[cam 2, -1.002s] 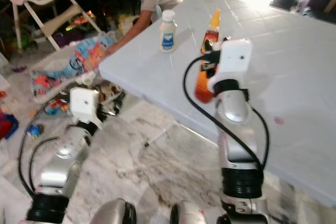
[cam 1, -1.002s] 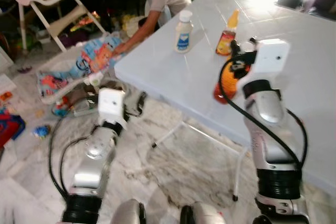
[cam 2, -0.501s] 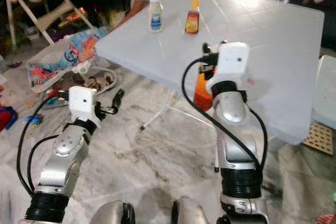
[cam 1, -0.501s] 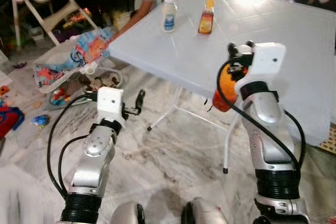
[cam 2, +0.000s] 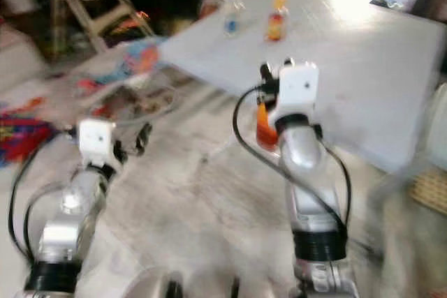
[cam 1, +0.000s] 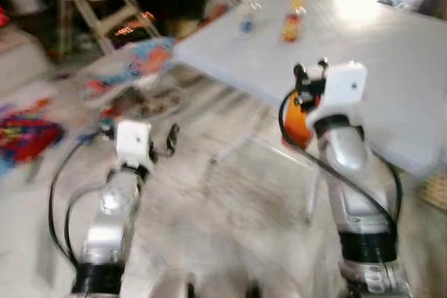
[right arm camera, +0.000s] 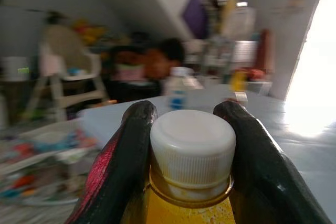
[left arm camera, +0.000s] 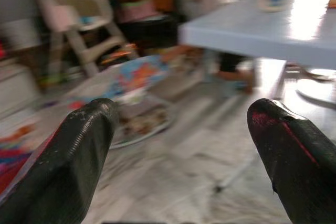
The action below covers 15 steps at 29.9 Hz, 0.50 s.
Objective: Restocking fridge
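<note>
An orange juice bottle is being clamped at its neck by the right pincer, likely for carrying fridgeward; the left pincer is being held open, empty.

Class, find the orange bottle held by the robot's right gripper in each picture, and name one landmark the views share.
Left eye view: orange bottle right of centre, behind the right gripper.
Right eye view: centre, at the table's near edge.
Left wrist view: no orange bottle to be made out; open black fingers.
Right wrist view: bottom centre, white cap between the fingers.
Shared landmark: the pale table.
</note>
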Available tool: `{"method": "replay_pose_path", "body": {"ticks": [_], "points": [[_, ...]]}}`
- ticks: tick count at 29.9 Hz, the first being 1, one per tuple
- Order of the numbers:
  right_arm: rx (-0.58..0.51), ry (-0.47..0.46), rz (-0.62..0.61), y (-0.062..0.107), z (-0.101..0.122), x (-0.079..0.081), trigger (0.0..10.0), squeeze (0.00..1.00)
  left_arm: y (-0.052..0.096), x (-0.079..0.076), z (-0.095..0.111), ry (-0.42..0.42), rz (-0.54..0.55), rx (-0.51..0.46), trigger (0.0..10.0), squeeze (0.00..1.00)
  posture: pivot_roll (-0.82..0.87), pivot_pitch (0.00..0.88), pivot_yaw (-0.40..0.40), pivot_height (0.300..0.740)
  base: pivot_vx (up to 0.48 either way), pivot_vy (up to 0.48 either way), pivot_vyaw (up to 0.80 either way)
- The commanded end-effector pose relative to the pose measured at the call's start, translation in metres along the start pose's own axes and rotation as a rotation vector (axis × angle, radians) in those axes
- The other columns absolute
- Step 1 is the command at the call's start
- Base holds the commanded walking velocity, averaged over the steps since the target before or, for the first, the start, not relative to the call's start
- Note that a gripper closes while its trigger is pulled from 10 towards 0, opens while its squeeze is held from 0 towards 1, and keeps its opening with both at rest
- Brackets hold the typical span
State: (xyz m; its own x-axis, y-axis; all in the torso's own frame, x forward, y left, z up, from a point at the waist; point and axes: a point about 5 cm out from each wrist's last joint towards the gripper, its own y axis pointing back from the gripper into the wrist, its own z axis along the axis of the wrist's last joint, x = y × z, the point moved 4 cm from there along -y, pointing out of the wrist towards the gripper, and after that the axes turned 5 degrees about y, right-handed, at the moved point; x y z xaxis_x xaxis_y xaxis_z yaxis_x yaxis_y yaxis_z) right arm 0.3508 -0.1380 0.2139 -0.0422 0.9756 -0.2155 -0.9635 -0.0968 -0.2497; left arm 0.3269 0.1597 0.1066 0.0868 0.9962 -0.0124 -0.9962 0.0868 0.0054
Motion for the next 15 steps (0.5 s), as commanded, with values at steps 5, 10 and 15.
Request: {"method": "replay_pose_path", "body": {"ticks": [5,10,15], "points": [[-0.037,-0.011,0.004,-0.003,0.009,0.002,10.0,0.0,0.001,0.027,0.003,-0.043,0.165,-0.027,10.0,0.0,-0.04,0.073,0.007,0.74,0.0,0.0,0.8],[-0.019,-0.019,0.014,-0.002,0.001,0.008,10.0,0.0,0.006,0.047,0.001,-0.089,0.275,-0.02,10.0,0.0,-0.03,0.072,0.002,0.74,0.0,0.0,0.8],[0.001,-0.006,0.02,-0.004,-0.011,0.01,10.0,0.0,0.017,0.055,0.004,-0.101,0.295,-0.032,10.0,0.0,0.04,0.071,-0.013,0.74,0.0,0.0,0.8]]}}
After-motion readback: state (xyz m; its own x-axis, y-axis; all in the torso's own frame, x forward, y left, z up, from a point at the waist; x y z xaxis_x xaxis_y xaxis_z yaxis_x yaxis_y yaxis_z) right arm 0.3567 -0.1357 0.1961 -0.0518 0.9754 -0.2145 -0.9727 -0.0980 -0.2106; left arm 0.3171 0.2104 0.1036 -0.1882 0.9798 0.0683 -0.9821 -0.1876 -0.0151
